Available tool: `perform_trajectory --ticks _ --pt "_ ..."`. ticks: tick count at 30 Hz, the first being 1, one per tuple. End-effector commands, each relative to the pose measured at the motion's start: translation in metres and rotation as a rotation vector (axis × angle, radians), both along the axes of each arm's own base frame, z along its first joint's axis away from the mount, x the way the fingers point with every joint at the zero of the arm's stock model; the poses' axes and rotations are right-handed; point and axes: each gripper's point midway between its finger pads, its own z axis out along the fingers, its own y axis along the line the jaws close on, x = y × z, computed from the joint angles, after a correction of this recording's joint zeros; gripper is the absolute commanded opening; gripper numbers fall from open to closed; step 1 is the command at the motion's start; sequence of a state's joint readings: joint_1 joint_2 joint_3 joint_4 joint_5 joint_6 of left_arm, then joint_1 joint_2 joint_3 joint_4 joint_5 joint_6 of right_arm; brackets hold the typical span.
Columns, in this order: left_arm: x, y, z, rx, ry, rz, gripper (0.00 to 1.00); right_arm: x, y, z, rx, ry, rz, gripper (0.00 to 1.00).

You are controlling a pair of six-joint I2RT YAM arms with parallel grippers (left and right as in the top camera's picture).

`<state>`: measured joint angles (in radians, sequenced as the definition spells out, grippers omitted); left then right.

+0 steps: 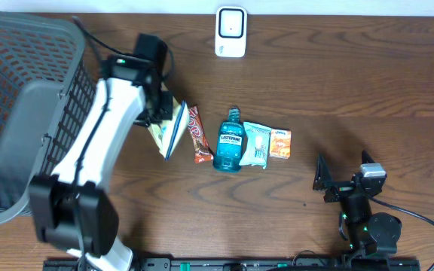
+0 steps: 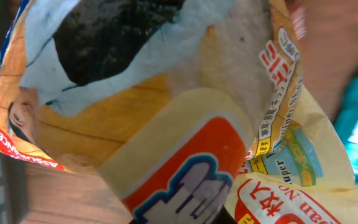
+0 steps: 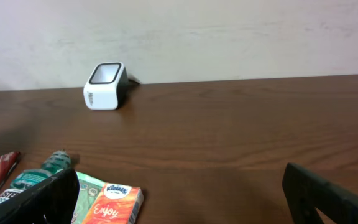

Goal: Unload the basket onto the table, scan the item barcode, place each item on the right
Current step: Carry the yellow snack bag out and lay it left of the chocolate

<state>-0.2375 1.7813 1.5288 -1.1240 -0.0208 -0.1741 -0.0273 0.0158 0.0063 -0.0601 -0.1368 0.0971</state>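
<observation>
Item: snack packet (image 1: 169, 129), in the grasp of the left gripper (image 1: 159, 120)
We record the left gripper clamped on the yellow-and-orange packet, turned edge-on just left of the candy bar (image 1: 200, 134), well apart from the white scanner (image 1: 230, 31) at the table's far edge; right gripper (image 1: 322, 179) spread wide, holding nothing

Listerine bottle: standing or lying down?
Lying down. The overhead view shows the Listerine bottle in full side profile on the table, label facing up, cap pointing toward the white scanner.
</observation>
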Motion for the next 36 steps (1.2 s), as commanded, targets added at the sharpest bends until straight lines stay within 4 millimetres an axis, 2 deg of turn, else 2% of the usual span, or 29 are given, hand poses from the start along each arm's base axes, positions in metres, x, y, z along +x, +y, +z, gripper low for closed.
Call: perform_trajectory --ticks 1,3,7,13,19,28,30,33,34,35,36 --pt "-0.006 0.007 -0.027 0.078 0.062 -0.024 0.08 0.0 0.001 -0.001 -0.009 0.0 0.005 0.99" --pt "-0.009 0.012 -0.042 0.11 0.091 0.0 0.07 0.0 0.001 -0.001 -0.009 0.0 0.005 0.99" --pt "-0.009 0.008 -0.061 0.102 0.091 -0.009 0.07 0.0 0.001 -0.001 -0.009 0.0 0.005 0.99" --pt "-0.007 -0.016 -0.083 0.081 0.037 -0.067 0.07 0.0 0.001 -0.001 -0.009 0.0 0.005 0.99" --pt "-0.011 -0.051 -0.103 0.065 -0.021 -0.168 0.07 0.0 0.001 -0.001 -0.009 0.0 0.005 0.99" --pt "-0.016 -0.109 -0.104 0.036 -0.107 -0.346 0.08 0.0 0.001 -0.001 -0.009 0.0 0.005 0.99" --pt "-0.017 -0.118 -0.103 0.032 -0.123 -0.379 0.08 0.0 0.001 -0.001 -0.009 0.0 0.005 0.99" --pt "-0.014 -0.118 -0.101 0.075 -0.149 -0.387 0.08 0.0 0.001 -0.001 -0.009 0.0 0.005 0.99" --pt "-0.012 -0.114 -0.1 0.102 -0.161 -0.384 0.13 0.0 0.001 -0.001 -0.009 0.0 0.005 0.99" --pt "-0.01 -0.111 -0.098 0.124 -0.169 -0.379 0.27 0.0 0.001 -0.001 -0.009 0.0 0.005 0.99" --pt "-0.008 -0.107 -0.094 0.144 -0.181 -0.375 0.55 0.0 0.001 -0.001 -0.009 0.0 0.005 0.99"
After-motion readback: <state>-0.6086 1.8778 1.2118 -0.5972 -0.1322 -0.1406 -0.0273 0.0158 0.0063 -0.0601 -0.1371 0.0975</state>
